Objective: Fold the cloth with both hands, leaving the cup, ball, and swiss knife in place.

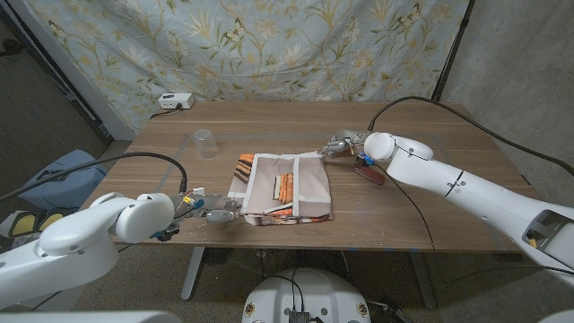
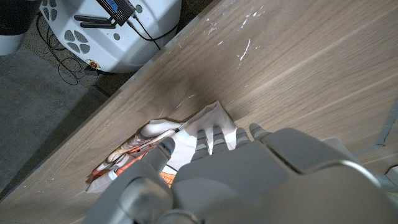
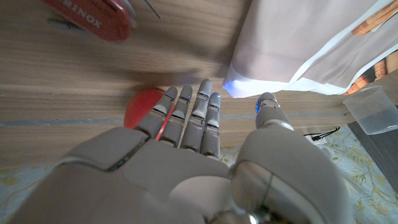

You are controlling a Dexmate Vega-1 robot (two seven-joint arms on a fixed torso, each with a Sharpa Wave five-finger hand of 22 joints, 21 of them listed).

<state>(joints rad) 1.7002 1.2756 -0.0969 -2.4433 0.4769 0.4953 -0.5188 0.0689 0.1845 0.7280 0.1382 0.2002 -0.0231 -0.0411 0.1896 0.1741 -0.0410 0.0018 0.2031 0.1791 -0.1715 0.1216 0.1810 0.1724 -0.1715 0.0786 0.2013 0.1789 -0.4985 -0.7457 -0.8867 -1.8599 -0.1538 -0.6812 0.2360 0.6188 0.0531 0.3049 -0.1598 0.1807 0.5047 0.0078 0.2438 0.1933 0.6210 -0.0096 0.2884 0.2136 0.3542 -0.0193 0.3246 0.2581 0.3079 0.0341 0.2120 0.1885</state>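
Head view: the cloth (image 1: 282,187) lies at the middle of the table (image 1: 430,224), already doubled into a compact, roughly square bundle with its pale lining uppermost and orange stripes showing at the edges. The fold therefore appears largely made; what seems left is tidying or one more fold, then letting go. The left hand (image 1: 208,210) is at the cloth's near left corner; the left wrist view shows its fingers (image 2: 211,140) on the pale fabric, though a firm pinch cannot be confirmed. The right hand (image 1: 345,144) is at the cloth's far right corner, fingers extended and apart, the corner just beyond them and apparently ungripped. The cup (image 1: 205,143) stands upright beyond the cloth's far left corner. The ball (image 3: 140,107) and swiss knife (image 3: 93,22) lie just right of the cloth, apart from it.
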